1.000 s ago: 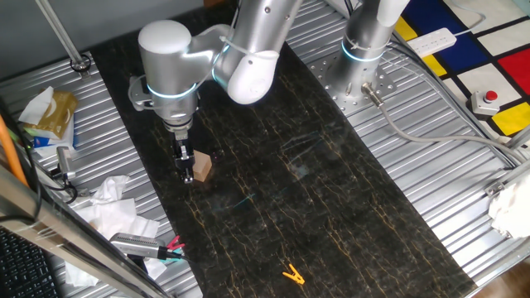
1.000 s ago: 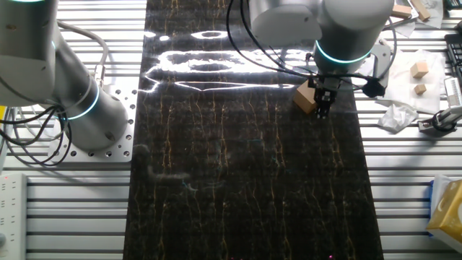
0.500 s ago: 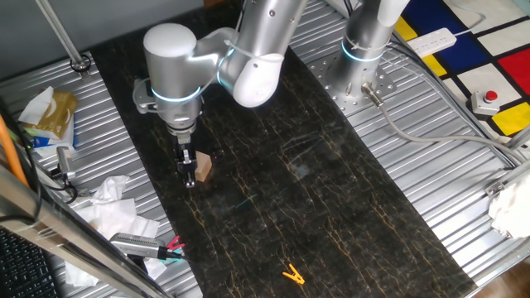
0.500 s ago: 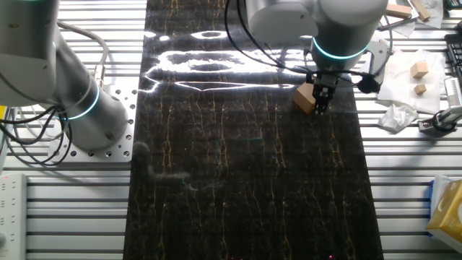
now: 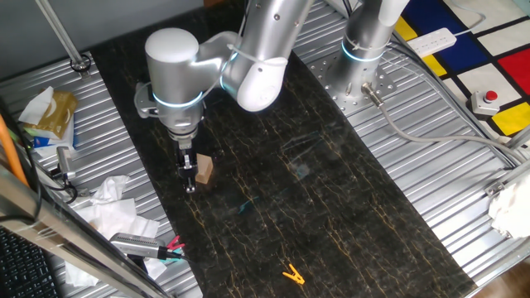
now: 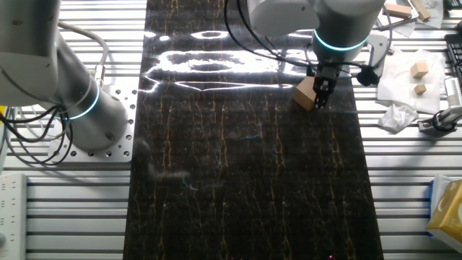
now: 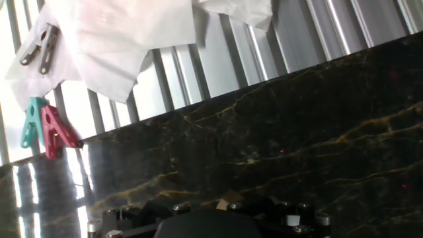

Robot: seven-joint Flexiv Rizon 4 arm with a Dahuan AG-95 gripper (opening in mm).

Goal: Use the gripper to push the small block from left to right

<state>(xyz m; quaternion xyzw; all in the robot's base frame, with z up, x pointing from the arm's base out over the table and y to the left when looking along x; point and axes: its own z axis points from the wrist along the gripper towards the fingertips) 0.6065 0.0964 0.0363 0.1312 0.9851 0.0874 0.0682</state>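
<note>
Worktop (image 5: 331, 199), dark marble slab. Tool (image 5: 190, 170) lowered at its left edge, fingers pressed together, touching small block (image 5: 204, 170). Versus a second ago, tool and block have shifted slightly; push under way, most travel rightward remains.

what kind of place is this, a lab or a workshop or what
Most likely a robotics lab: a slatted aluminium table carries a dark marble-patterned mat, and the gripper stands beside the small block with a second arm base bolted nearby.

Silver-grey rounded arm (image 5: 248, 50), glowing blue-lit joint rings, small black two-fingered tool (image 5: 190, 171)
</note>
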